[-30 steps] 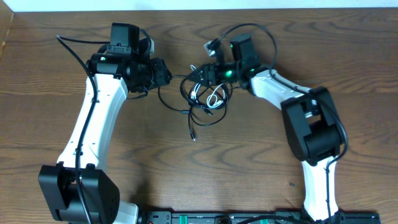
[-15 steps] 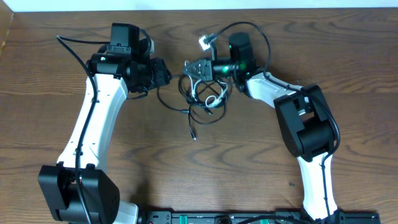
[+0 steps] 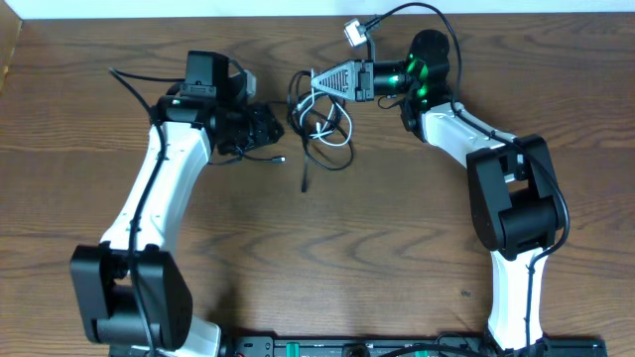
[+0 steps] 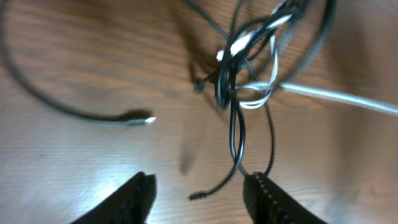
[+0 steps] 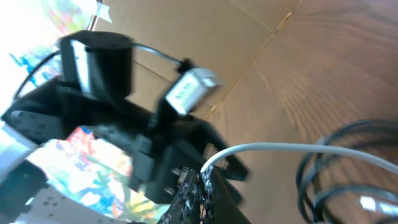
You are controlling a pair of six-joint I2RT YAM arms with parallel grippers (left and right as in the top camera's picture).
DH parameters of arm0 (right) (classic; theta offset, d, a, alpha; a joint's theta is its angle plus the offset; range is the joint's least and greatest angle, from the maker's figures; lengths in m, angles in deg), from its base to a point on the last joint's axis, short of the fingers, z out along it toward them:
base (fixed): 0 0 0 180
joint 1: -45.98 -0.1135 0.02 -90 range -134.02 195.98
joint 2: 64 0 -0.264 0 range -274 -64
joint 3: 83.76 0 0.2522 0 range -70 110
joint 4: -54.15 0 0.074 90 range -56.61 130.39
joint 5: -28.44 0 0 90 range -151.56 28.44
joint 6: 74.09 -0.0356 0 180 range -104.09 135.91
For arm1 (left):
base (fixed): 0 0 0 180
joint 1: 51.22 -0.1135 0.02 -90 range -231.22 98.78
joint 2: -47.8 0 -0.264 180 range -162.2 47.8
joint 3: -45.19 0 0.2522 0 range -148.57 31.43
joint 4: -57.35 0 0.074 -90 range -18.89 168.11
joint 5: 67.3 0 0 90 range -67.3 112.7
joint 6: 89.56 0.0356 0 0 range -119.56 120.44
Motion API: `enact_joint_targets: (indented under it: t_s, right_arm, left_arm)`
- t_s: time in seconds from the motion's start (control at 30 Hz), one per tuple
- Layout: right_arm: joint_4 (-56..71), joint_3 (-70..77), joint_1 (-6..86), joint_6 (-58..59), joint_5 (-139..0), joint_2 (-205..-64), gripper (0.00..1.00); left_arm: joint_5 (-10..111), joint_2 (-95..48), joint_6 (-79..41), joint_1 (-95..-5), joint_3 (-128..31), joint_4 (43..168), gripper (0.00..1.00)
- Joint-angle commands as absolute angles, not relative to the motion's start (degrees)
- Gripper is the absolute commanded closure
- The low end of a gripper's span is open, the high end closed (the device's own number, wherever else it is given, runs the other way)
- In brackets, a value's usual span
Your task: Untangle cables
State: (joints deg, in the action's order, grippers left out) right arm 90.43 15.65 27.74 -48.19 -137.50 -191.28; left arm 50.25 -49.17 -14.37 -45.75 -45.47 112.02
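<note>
Our right gripper (image 3: 314, 81) is clenched on the white cable (image 5: 280, 148), which runs out from between its closed fingertips in the right wrist view. Overhead, this claw sits close to the far edge of the table (image 3: 417, 248), about midway along it. The cables (image 3: 322, 127) hang just beside and below it as one loose bundle, black loops wound round the white one. A single black tail (image 3: 306, 177) trails toward the near edge. Our left gripper (image 4: 200, 180) is released, its jaws apart over a black cable end with nothing gripped between them. A separate black end with a bright plug (image 4: 144, 120) lies free off to its side.

We judge the main risk to be the knot (image 4: 227, 87) where the black strands cross the white. Nothing pins the bundle down, so a further pull on the white cable could cinch that crossing tighter or simply drag the whole bundle along, perhaps over the far edge. The thin cord could also slip from our fingertips. When the left claw closes, it may catch two strands at once and lock them together.
</note>
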Motion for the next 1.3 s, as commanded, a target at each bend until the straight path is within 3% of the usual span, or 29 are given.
enact_joint_targets:
  t_s: [0.0,0.3,0.47,0.8,0.87,1.03,1.27]
  right_arm:
    - [89.21,16.57,27.48,-48.56,-139.29,-188.83,0.99]
    - [60.79,16.57,27.15,-27.58,-132.21,-188.83,0.98]
    - [59.07,16.57,27.55,-25.33,-131.99,-188.81,0.98]
    - [51.44,16.57,29.08,-19.6,-128.1,-188.81,0.98]
    - [44.18,16.57,29.01,-14.97,-120.89,-188.81,0.89]
    - [35.61,16.57,28.84,-9.15,-111.75,-188.81,0.76]
    - [28.47,16.57,28.31,-4.56,-108.06,-188.81,0.72]
  left_arm:
    - [58.34,-51.92,-12.46,-45.64,-44.53,110.09,0.45]
    - [59.59,-56.08,-12.51,-43.23,-44.53,101.79,0.33]
    - [54.93,-56.08,-14.52,-42.62,-44.53,97.99,0.28]
    - [42.71,-56.08,-15.13,-47.08,-44.53,101.59,0.28]
    - [42.49,-56.16,-15.09,-48.44,-44.53,102.84,0.28]
    - [39.06,-57.26,-15.09,-47.65,-44.53,102.4,0.28]
    - [38.1,-63.53,-12.55,-45.44,-44.53,94.86,0.29]
